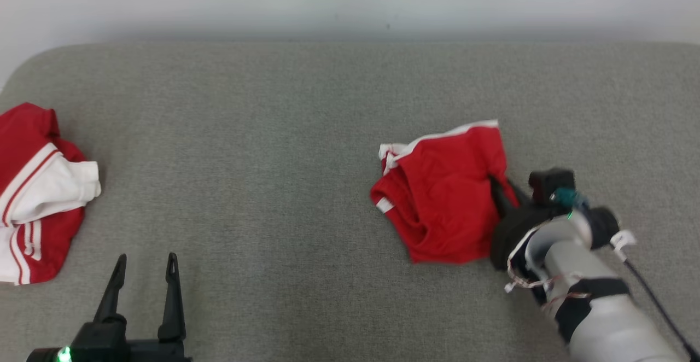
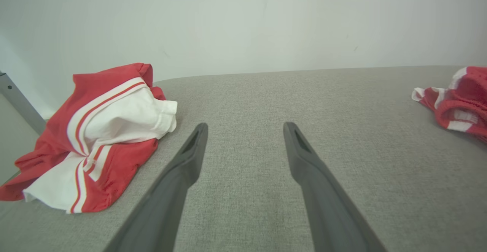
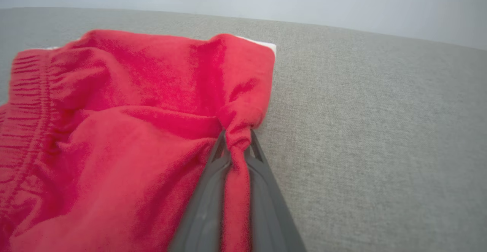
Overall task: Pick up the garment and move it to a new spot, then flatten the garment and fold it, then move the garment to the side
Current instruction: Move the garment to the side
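Right gripper point(image 3: 236, 142): jaws closed on a fold at the right edge of the red shorts point(image 1: 443, 198), lying crumpled right of centre on the grey tabletop point(image 1: 273, 132). Left gripper point(image 1: 145, 263): jaws open, empty.

Head view: high, looking down; red shorts point(image 1: 443, 203) right of centre. Left wrist view: low, well left of shorts, facing wall point(image 2: 243, 23). Right wrist view: low, tight on shorts. All share shorts.

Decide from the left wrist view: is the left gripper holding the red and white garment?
No: the left gripper stands open over the bare grey surface, apart from the red and white garment.
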Controlling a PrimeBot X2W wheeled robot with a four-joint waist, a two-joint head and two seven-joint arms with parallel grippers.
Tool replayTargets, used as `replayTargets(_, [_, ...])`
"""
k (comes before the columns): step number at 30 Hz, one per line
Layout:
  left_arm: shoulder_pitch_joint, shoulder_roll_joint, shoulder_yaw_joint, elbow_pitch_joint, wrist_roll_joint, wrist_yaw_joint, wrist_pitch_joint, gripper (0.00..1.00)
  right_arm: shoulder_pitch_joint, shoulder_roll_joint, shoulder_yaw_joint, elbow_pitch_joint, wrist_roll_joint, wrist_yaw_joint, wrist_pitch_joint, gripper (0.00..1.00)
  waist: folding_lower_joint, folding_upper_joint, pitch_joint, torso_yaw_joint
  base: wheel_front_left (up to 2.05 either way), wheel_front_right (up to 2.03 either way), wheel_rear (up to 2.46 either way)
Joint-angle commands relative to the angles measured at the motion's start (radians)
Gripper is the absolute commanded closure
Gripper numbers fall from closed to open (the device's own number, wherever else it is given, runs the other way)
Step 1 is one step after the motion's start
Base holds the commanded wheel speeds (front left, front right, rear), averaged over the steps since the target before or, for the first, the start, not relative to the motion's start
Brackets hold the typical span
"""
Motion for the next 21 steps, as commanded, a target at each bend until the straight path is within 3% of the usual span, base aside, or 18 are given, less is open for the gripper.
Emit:
replayTargets(1, [-0.016, 0.005, 0.004, -0.006, -0.005, 0.001, -0.003, 0.00, -0.024, -0.013, 0.010, -0.008, 0.009, -0.003, 0.002, 1.00, -0.0001, -0.0001, 0.023, -0.019, 0.00, 0.00, 0.00])
replayTargets(6, [-0.046, 0.018, 0.003, -0.024, -0.011, -0.005, -0.003, 0.00, -0.112, -0.080, 0.105, -0.036, 0.025, -0.003, 0.027, 1.00, -0.0001, -0.0001, 0.098, -0.062, 0.00, 0.00, 0.00])
replayTargets(12, [-0.106, 0.041, -0.003, -0.054, -0.018, -0.008, -0.003, 0.00, -0.238, -0.207, 0.225, -0.097, 0.067, -0.003, 0.061, 1.00, -0.0001, -0.0001, 0.220, -0.123, 0.00, 0.00, 0.00])
replayTargets(21, [-0.180, 0.110, -0.020, -0.099, -0.001, -0.014, -0.003, 0.00, -0.389, -0.378, 0.327, -0.199, 0.142, -0.003, 0.095, 1.00, -0.0001, -0.0001, 0.374, -0.241, 0.00, 0.00, 0.00])
